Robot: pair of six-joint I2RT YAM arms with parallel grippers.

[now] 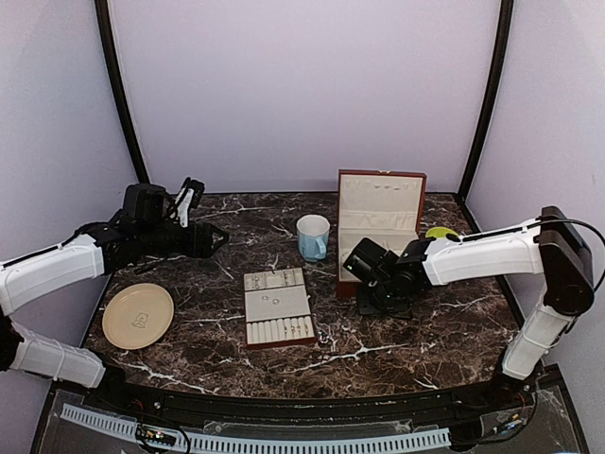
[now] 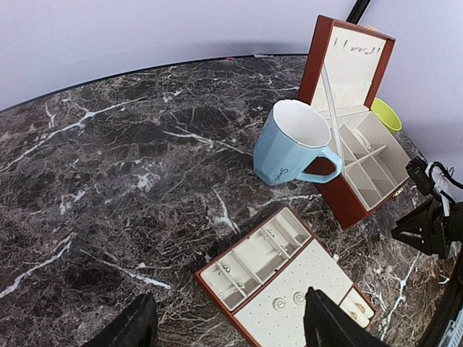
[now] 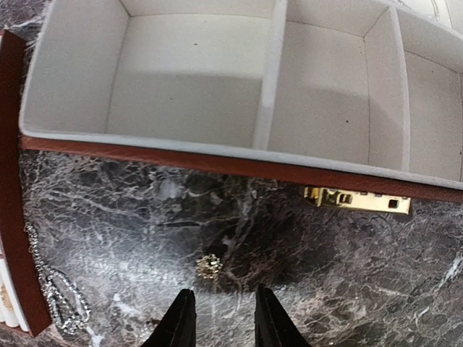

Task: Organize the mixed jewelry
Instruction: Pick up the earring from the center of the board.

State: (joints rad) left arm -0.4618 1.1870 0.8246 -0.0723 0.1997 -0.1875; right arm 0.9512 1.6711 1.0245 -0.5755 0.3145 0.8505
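Observation:
A small gold-coloured stud (image 3: 209, 266) lies on the dark marble just in front of the red-brown box (image 3: 217, 163). My right gripper (image 3: 224, 293) is open and empty, its tips just short of the stud; it also shows in the top view (image 1: 362, 284). A fine silvery chain (image 3: 61, 296) lies bunched at the left by the tray's rim. The cream slotted tray (image 2: 318, 271) holds two round studs (image 2: 276, 306), small pieces in its compartments and rings (image 2: 354, 309) in the slots. My left gripper (image 2: 231, 332) is open and empty, high over the tray's far-left side.
A light blue mug (image 1: 313, 236) stands behind the tray (image 1: 248, 312), next to the open box (image 1: 378, 222). A beige plate (image 1: 138, 315) lies at the left. A yellow-green object (image 1: 440, 232) sits right of the box. The box's gold latch (image 3: 354, 200) faces my right gripper.

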